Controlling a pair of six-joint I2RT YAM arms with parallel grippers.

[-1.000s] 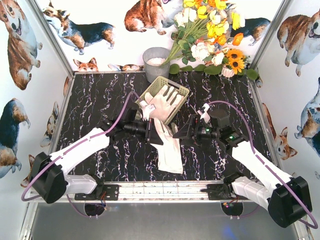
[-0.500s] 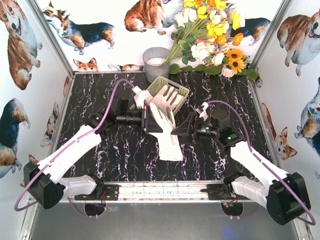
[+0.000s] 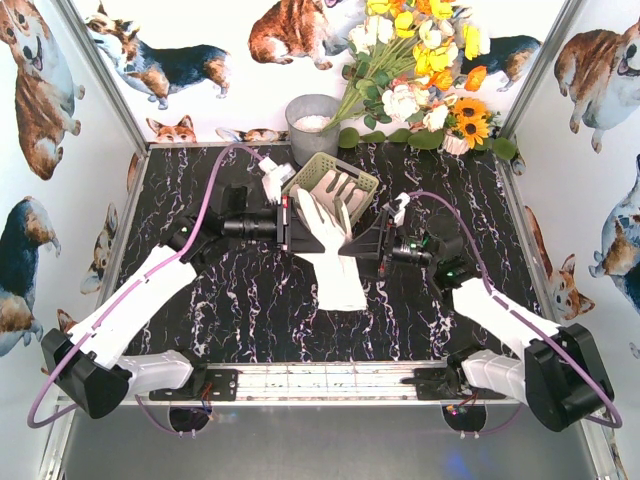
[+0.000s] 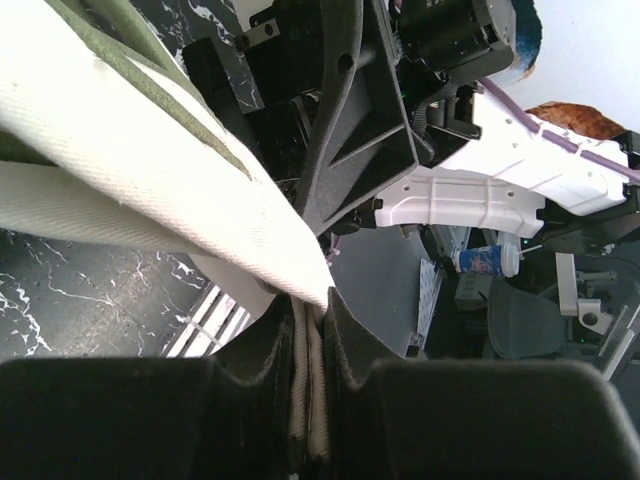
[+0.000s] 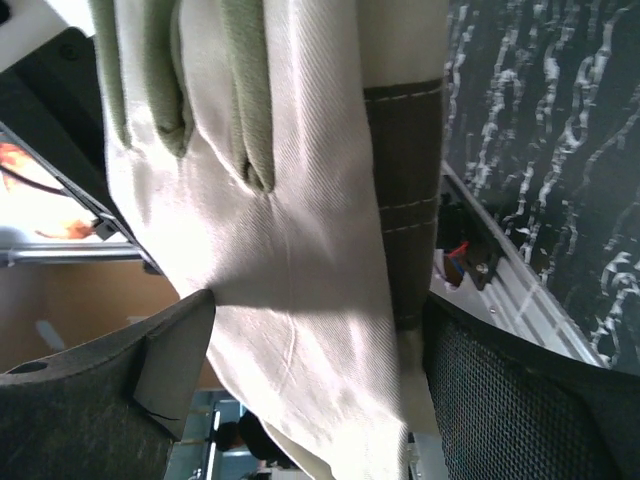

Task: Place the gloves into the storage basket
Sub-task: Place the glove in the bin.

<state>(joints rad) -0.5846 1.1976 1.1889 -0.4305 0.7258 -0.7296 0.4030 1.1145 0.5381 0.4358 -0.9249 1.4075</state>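
Gloves: I count two from the top camera. One glove in the basket (image 3: 338, 187) shows its fingers inside the single storage basket (image 3: 322, 165), which sits tilted at the far middle of the table (image 3: 200, 300). The second, the held glove (image 3: 325, 238), hangs just in front of the basket between my two arms, fingers up and cuff down. I cannot tell if the cuff touches the tabletop.

My left gripper (image 3: 296, 222) is pinching that glove. On the left wrist feed, its jaws are pressed together on a fold of cream fabric (image 4: 200, 200). My right gripper (image 3: 362, 240) sits at the glove's other side with its jaws spread wide and the cloth (image 5: 300, 250) lying across the gap. One grey bucket (image 3: 312, 125) stands behind the basket.
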